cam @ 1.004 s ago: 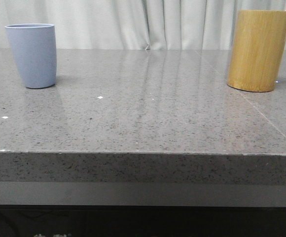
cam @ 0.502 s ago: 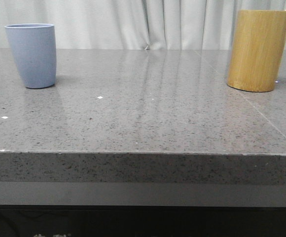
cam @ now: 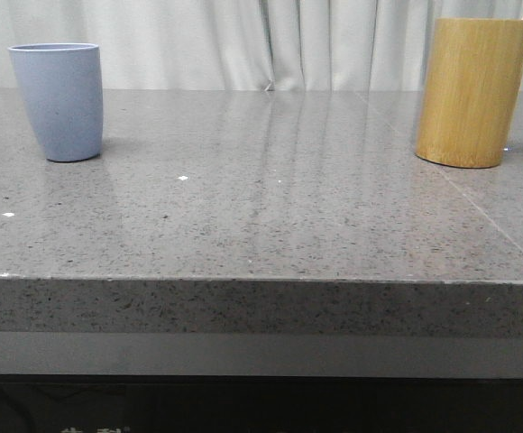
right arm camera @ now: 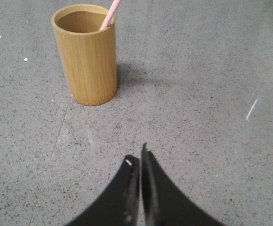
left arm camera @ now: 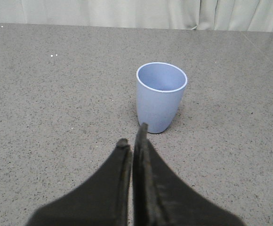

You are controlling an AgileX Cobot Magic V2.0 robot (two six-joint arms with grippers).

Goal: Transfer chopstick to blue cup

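Chopstick [right arm camera: 110, 13] leaning in bamboo holder [right arm camera: 86, 54], well apart from blue cup [cam: 59, 101]. Both grippers [left arm camera: 132, 141] [right arm camera: 137, 160] pinched closed, empty. Easy to topple that holder grabbing such a thin stick.

Even, soft, fairly bright light — no hard glare. The polished desk [cam: 270, 207] mirrors the pale curtain [cam: 243, 41] as faint vertical streaks toward its far edge. The blue cup [cam: 59, 101] and the bamboo cylinder [right arm camera: 85, 54] cast short, diffuse shadows. Both wrist views are sharp on the stone, while the dark hands — left hand [left arm camera: 132, 141], right hand [right arm camera: 137, 157] — blur close to the lens.
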